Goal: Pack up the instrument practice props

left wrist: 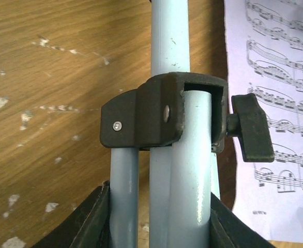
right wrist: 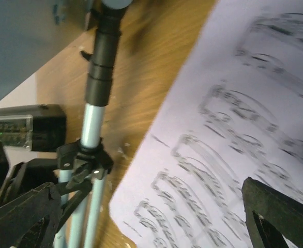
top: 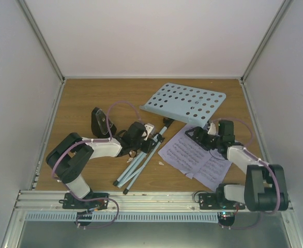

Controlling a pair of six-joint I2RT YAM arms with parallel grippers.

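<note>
Now | step: securing light blue music stand, lying flat on wooden table | left gripper jaws clamped on its folded tripod legs just below black collar clamp | right gripper jaws wide, empty, over lilac sheet-music pages | next, likely: lift stand without dragging the pages beside it.

No words, brands or numbers can be read anywhere. The lilac paper sheet-music pages, near the wooden table's right edge, carry only printed staves of notes.

Smooth painted metal: music stand; matt black plastic: clamp; wood-grain: table; paper: pages.
</note>
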